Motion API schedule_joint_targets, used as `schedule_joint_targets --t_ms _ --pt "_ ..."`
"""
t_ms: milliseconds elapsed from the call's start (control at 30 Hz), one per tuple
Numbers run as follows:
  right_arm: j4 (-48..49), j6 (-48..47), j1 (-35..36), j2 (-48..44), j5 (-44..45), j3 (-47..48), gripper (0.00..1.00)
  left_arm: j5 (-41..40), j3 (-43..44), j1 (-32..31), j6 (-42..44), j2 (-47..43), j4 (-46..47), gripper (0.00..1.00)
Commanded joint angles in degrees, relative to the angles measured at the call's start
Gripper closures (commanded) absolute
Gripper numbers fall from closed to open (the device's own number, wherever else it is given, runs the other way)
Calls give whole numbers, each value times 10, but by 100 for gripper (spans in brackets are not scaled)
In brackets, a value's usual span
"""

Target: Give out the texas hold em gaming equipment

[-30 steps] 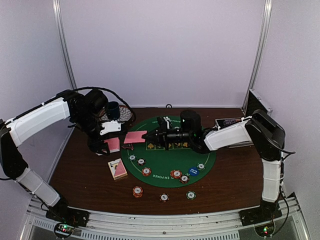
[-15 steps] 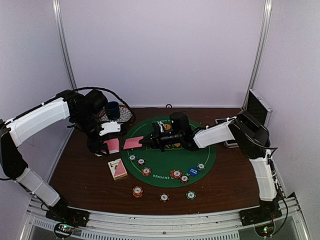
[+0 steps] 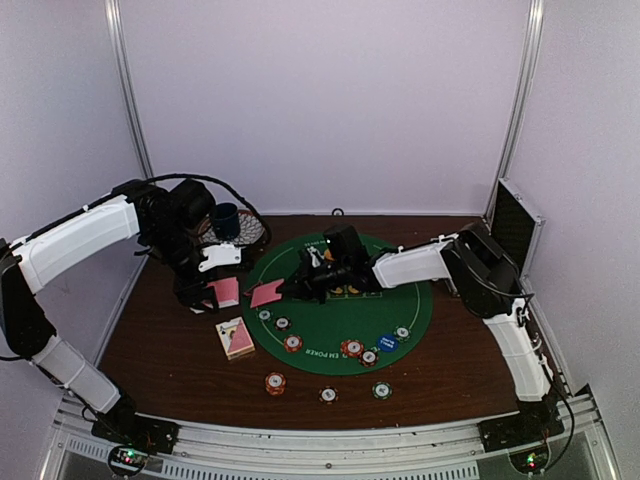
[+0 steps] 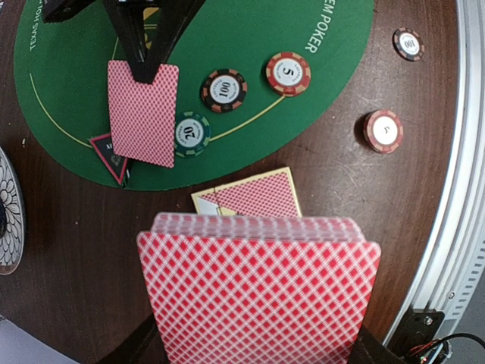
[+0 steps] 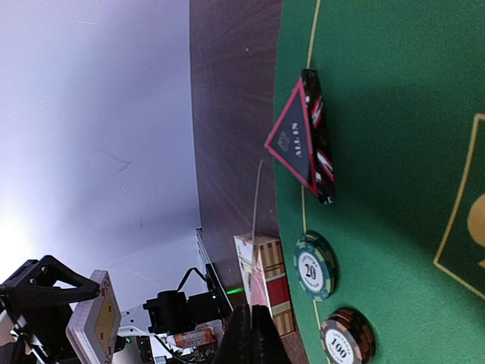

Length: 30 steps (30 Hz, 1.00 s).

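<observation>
My left gripper (image 3: 213, 291) is shut on a deck of pink-backed cards (image 3: 227, 290) above the table left of the green mat (image 3: 340, 305); the deck fills the left wrist view (image 4: 258, 292) and hides that gripper's fingers. My right gripper (image 3: 290, 287) is shut on a single pink-backed card (image 3: 267, 293), held over the mat's left edge. That card shows in the left wrist view (image 4: 142, 114) and edge-on in the right wrist view (image 5: 256, 220). A black-red triangular marker (image 4: 110, 155) lies just under it. Striped chips (image 4: 191, 134) (image 4: 224, 89) (image 4: 288, 73) lie nearby.
A card box (image 3: 235, 337) lies on the wood left of the mat. More chips (image 3: 352, 348) and a blue button (image 3: 388, 342) sit on the mat's front, three chips (image 3: 329, 395) on the wood. A dark cup (image 3: 225, 218) on its saucer stands at back left, a metal case (image 3: 515, 215) at the right.
My right gripper has lowered the single card over the mat's left edge near the left gripper's deck. The left arm has not moved.
</observation>
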Motion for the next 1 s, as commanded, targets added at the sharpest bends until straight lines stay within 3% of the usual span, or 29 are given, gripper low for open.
schedule_joint_targets --t_ms 0,67,233,467,767,967 --pt "-29 -20 -2 9 10 7 100 16 4 5 5 -15 -3 100" --pt "-37 -26 -1 9 10 6 95 19 5 5 5 -11 -3 100" --pt "-69 -60 -2 -5 18 9 65 26 10 5 2 0 -3 100" --pt "-158 -126 -7 -50 47 16 44 32 18 4 -4 4 -4 100" --pt "-182 -153 -6 -113 65 -30 36 30 19 4 -7 4 -3 100" --pt "-95 -116 18 -161 43 -79 28 33 22 4 -9 9 -3 100"
